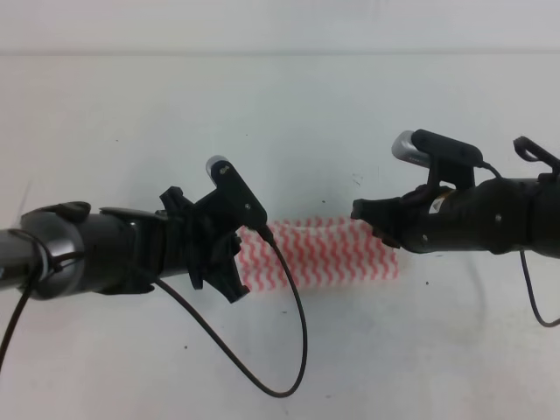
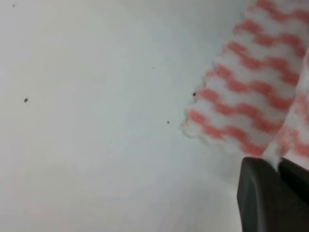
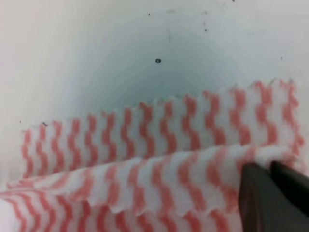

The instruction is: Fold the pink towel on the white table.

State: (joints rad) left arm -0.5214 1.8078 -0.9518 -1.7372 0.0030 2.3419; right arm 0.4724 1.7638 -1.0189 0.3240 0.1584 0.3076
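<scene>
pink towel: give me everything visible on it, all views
The pink towel is a thin, soft-looking cloth with pink-red and white wavy zigzag stripes and a scalloped edge. It lies on the white table as a short band between the two arms, partly folded: the right wrist view shows a raised upper layer curling over a flat lower one. The left end effector and right end effector each pinch an edge of it, fingers closed on cloth. Its right end is visible, and its left end is partly hidden behind the left arm.
</scene>
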